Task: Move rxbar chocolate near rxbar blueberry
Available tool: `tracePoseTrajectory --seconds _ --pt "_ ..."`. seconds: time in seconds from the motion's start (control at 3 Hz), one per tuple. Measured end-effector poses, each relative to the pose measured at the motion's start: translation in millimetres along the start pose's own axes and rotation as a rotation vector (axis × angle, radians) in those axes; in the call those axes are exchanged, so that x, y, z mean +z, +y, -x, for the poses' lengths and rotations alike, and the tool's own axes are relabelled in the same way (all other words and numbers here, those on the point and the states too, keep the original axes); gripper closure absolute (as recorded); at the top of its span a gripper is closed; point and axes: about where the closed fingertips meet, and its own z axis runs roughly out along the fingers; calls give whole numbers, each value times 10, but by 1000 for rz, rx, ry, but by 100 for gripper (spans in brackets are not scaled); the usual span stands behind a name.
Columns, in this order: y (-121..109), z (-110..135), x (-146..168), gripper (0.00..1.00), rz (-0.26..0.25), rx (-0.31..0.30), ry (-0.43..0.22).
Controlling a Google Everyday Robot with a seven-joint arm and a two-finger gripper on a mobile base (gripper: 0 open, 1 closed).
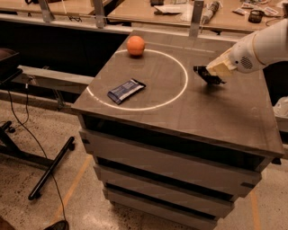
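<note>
The rxbar blueberry (126, 90), a dark blue wrapped bar with pale lettering, lies flat on the table's left part, just inside the front-left arc of a white circle. My gripper (212, 73) comes in from the right on a white arm, right of the circle. Its tan fingers are shut on the rxbar chocolate (204, 74), a black wrapped bar that sticks out to the left. The bar hangs slightly above the tabletop, with its shadow under it. It is well to the right of the blue bar.
An orange (135, 45) sits at the back of the white circle (184, 76). The dark table (189, 117) has drawers below. A desk with clutter (252, 11) stands behind. A stand's leg and cables (49, 168) lie on the floor at left.
</note>
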Motion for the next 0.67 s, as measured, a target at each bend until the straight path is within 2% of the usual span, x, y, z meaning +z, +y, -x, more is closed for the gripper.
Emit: tracePoseTrajectory --seconds 0.33,0.67 --pt "202 248 208 100 78 -56 -64" --pt "536 472 334 100 160 -116 -129"
